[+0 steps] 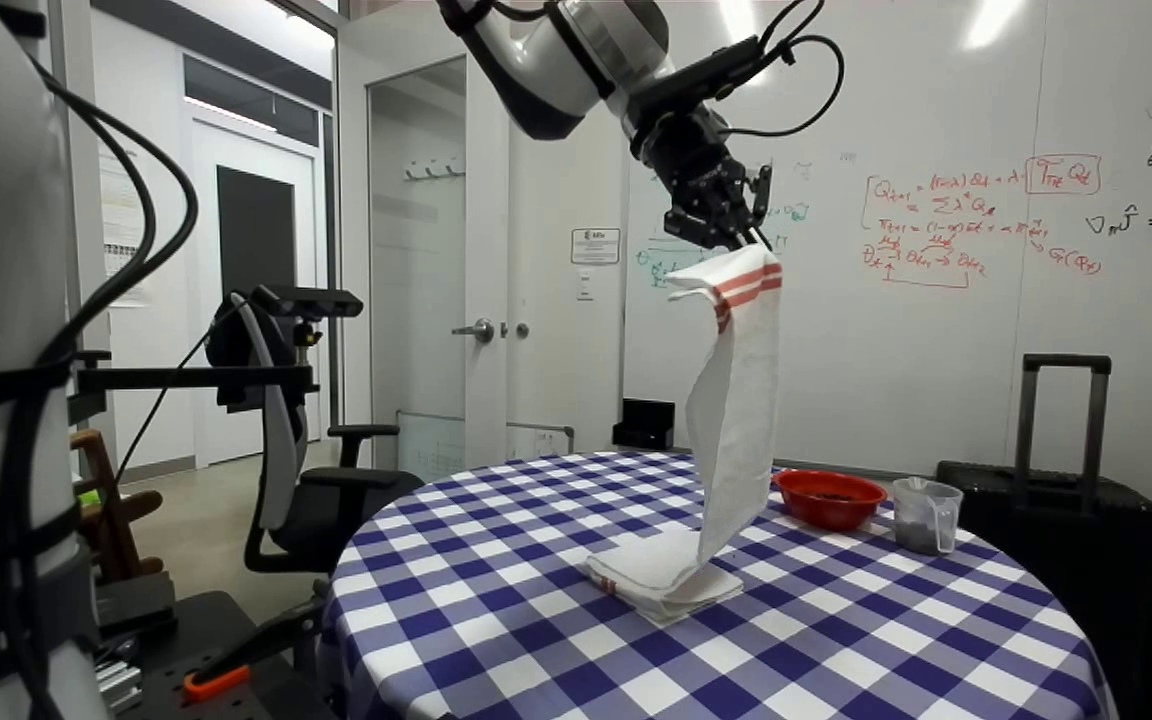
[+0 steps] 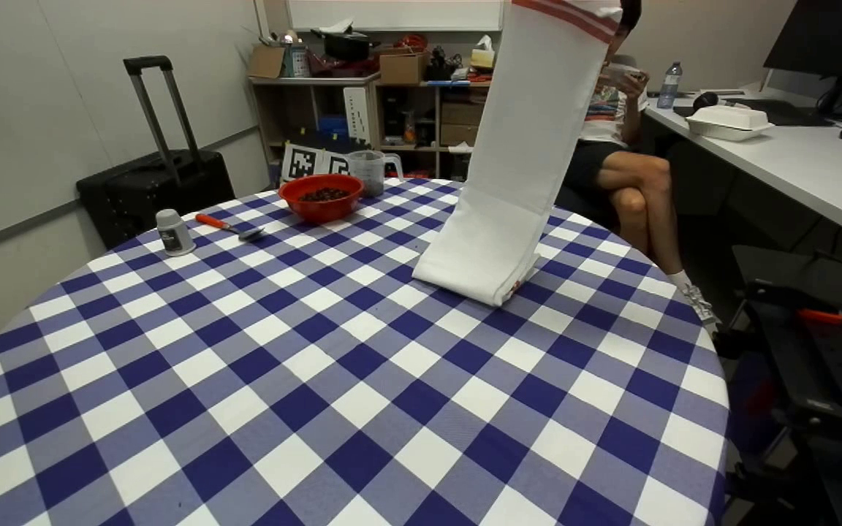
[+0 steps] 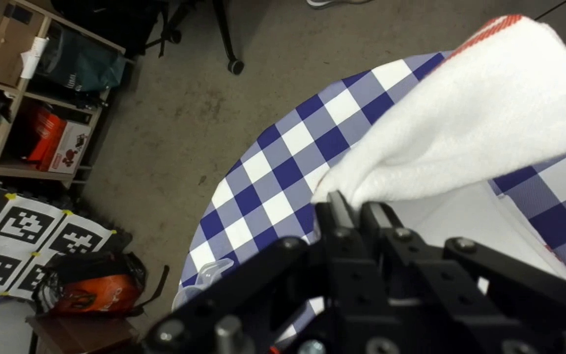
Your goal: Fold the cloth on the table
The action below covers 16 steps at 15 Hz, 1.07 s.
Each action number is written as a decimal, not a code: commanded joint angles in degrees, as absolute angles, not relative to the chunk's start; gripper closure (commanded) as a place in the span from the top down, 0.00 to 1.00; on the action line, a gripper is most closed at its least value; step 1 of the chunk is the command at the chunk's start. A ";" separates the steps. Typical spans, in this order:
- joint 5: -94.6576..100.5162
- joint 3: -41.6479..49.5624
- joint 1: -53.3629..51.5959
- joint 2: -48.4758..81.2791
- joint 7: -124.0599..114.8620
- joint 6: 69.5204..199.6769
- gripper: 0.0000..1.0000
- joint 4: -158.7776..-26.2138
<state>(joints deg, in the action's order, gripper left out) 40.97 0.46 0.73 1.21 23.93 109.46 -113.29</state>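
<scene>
The white cloth (image 1: 748, 400) with red-orange stripes hangs from my gripper (image 1: 754, 240) in an exterior view. Its striped upper end is held high above the checked table (image 1: 496, 570). Its lower part rests on the table as a flat, layered stack. The cloth also hangs as a long strip in an exterior view (image 2: 531, 117), where its top is cut off and my gripper is out of view. In the wrist view the fingertips of my gripper (image 3: 354, 209) are closed on an edge of the cloth (image 3: 489, 103), and the stack shows below it.
A red bowl (image 1: 831, 510) with dark contents and a clear measuring cup (image 1: 924, 515) stand near the cloth. A spoon (image 2: 229, 228) and a small grey-white container (image 2: 175, 234) lie near the table edge. A black suitcase (image 2: 158, 186) stands beside the table; a person (image 2: 626, 168) sits behind.
</scene>
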 commanded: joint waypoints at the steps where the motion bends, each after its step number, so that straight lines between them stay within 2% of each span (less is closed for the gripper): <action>1: 41.16 -0.10 0.12 3.14 22.41 108.05 0.04 -113.86; 16: 33.01 -5.67 -5.53 11.97 18.79 107.16 0.04 -108.93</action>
<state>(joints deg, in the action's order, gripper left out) 34.89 -4.95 -4.44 10.32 19.21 109.36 -111.61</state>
